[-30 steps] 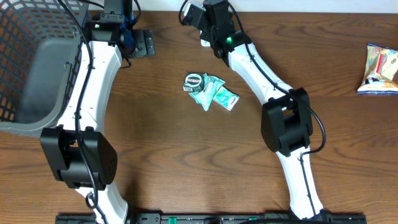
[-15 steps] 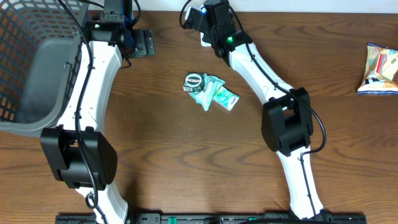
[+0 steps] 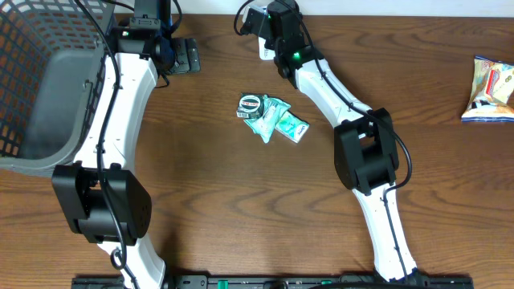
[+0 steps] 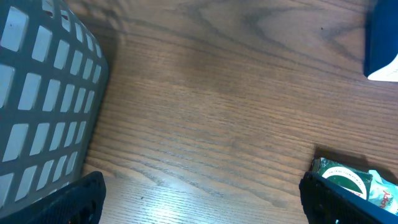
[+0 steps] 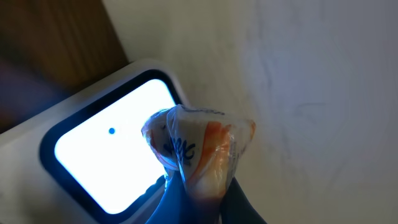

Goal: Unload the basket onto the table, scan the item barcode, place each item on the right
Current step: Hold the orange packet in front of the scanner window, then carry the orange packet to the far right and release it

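In the right wrist view a small orange-and-white packet [image 5: 200, 146], the item, is pinched between my right gripper's dark fingers [image 5: 198, 194]. It hangs right in front of a white scanner [image 5: 37, 180] whose window [image 5: 106, 155] glows bright. From overhead the right gripper [image 3: 269, 24] is at the table's back edge, and the packet is too small to make out there. My left gripper [image 4: 199, 211] stands open over bare wood beside the basket, nothing between its fingers [image 4: 81, 199]. Seen from above, the left gripper [image 3: 167, 50] is at the back left.
A grey mesh basket [image 3: 32, 88] fills the left side, and its wall [image 4: 43, 93] is close to the left gripper. A pile of green packets [image 3: 271, 117] lies mid-table and shows in the left wrist view's lower right corner [image 4: 357, 183]. A snack bag [image 3: 491, 88] lies far right.
My right gripper has shifted slightly toward the back edge with the packet still in it. The left arm has not moved.
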